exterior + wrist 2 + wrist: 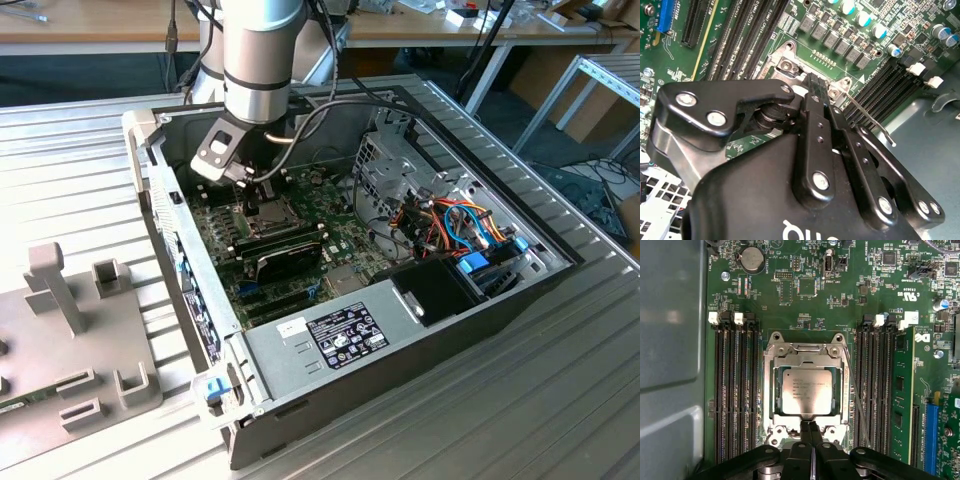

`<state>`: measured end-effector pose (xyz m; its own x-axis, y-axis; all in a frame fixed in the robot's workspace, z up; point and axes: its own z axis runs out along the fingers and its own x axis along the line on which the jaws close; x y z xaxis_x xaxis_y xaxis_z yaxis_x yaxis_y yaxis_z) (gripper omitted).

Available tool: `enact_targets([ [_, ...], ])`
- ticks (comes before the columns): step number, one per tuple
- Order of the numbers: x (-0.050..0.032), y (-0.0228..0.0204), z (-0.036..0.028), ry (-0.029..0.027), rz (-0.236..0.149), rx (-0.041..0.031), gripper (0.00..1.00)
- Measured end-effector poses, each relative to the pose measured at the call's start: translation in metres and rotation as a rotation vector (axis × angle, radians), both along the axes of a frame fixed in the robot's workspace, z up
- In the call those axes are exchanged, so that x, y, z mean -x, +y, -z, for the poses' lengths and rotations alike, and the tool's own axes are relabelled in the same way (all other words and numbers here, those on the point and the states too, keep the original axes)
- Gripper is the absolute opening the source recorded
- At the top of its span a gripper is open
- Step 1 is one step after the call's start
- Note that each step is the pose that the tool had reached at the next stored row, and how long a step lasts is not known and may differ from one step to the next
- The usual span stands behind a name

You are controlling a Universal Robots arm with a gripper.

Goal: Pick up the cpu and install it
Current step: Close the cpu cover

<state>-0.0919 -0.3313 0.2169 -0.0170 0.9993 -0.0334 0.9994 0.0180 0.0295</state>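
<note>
Logged the cpu [806, 390] lying flat, metal side up, inside the socket frame [807, 348], mid motherboard [805, 300], between two banks of memory slots [735, 390]. Noted the frame sitting around the cpu and the retention lever [856, 395] loose, slanting off to one side; judged the socket not latched.

Found the gripper [810, 427] low over the board, jaws pressed together with no gap and nothing seen between them; judged it empty.

Placed the fingertips at the cpu's nearer edge, with the cpu just beside them, not under the line the fingers point. Could not tell whether touching or just above.

Marked no long axis: a square cpu, sides parallel to the slots and squared to the frame.

Confirmed in the exterior view the arm [258, 60] reaching down into the open computer case [190, 270], over the board's part toward the exterior view's left.

Judged the cpu seated in place, clamping not done.
</note>
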Motion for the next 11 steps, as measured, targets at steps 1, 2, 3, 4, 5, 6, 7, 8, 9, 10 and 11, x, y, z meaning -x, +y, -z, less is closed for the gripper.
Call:
enact_targets([
  [1,0.0,0.0001,0.0005,-0.0002,0.0,-0.0003,0.11],
  [2,-0.0001,0.0001,0.001,-0.0003,0.0,-0.0003,0.11],
  [3,0.0,0.0,0.0016,-0.0001,0.0,-0.0001,0.11],
  [4,0.0,0.0,0.0023,-0.0001,0.0,0.0,0.11],
  [5,0.0,0.0,0.0031,-0.0001,0.0,-0.0001,0.11],
  [6,0.0001,0.0,0.0037,-0.0001,0.0,-0.0001,0.11],
  [7,0.0004,0.0,0.0042,0.0,0.0,-0.0001,0.11],
  [8,0.0007,0.0,0.0047,0.0,0.0,-0.0001,0.11],
  [9,0.0009,0.0,0.0055,-0.0001,0.0,-0.0001,0.11],
  [10,0.001,0.0,0.0059,-0.0001,0.0,-0.0001,0.11],
  [11,0.0011,0.0,0.0067,0.0,0.0,0.0,0.11],
])
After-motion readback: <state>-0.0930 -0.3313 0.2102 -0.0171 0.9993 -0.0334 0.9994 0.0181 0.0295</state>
